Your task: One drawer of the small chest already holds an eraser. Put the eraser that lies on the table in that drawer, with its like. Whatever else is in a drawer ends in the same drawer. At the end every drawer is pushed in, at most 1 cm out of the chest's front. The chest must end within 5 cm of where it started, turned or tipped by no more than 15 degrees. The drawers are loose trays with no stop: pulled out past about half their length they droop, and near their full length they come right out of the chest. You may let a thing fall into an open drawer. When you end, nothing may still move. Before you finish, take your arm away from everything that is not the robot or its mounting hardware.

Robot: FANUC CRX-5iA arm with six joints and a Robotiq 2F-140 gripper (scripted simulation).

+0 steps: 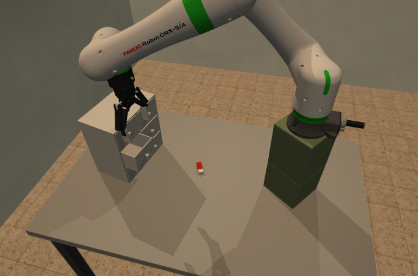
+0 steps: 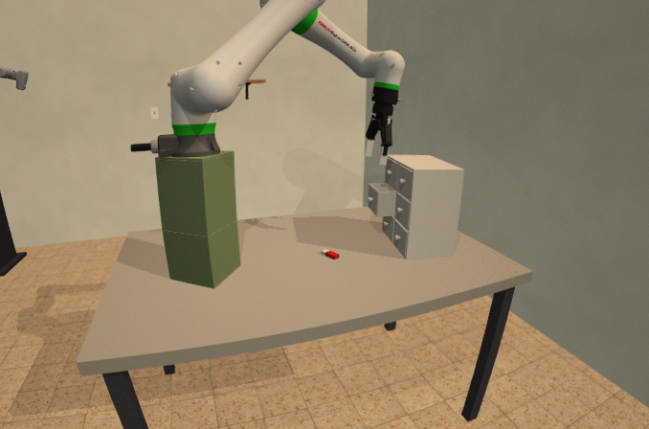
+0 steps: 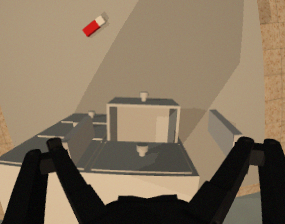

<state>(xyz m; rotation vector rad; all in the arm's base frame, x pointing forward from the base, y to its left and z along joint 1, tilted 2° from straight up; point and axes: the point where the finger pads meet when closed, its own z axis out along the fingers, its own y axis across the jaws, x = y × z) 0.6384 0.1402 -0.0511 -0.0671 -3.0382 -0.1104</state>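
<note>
The red and white eraser (image 1: 199, 166) (image 2: 331, 254) (image 3: 94, 26) lies on the table in front of the chest. The pale chest (image 1: 102, 146) (image 2: 431, 212) (image 3: 93, 185) stands upright, with two columns of three drawers. One middle-row drawer (image 1: 129, 161) (image 2: 385, 202) (image 3: 123, 102) is pulled partway out and looks level. Its visible front part shows a bare floor with a lighter patch; its back part is hidden inside the chest. The other drawers look pushed in. My gripper (image 1: 135, 125) (image 2: 375, 153) (image 3: 149, 123) is wide open and empty, above the pulled-out drawer at the chest's front.
The green pedestal (image 1: 291, 166) (image 2: 189, 217) carries the arm's base on the table (image 1: 248, 156) (image 2: 284, 298), across from the chest. The closed top drawer (image 3: 118, 159) sits directly above the pulled-out one, its knob (image 3: 142, 149) sticking out. A wall rises behind the chest.
</note>
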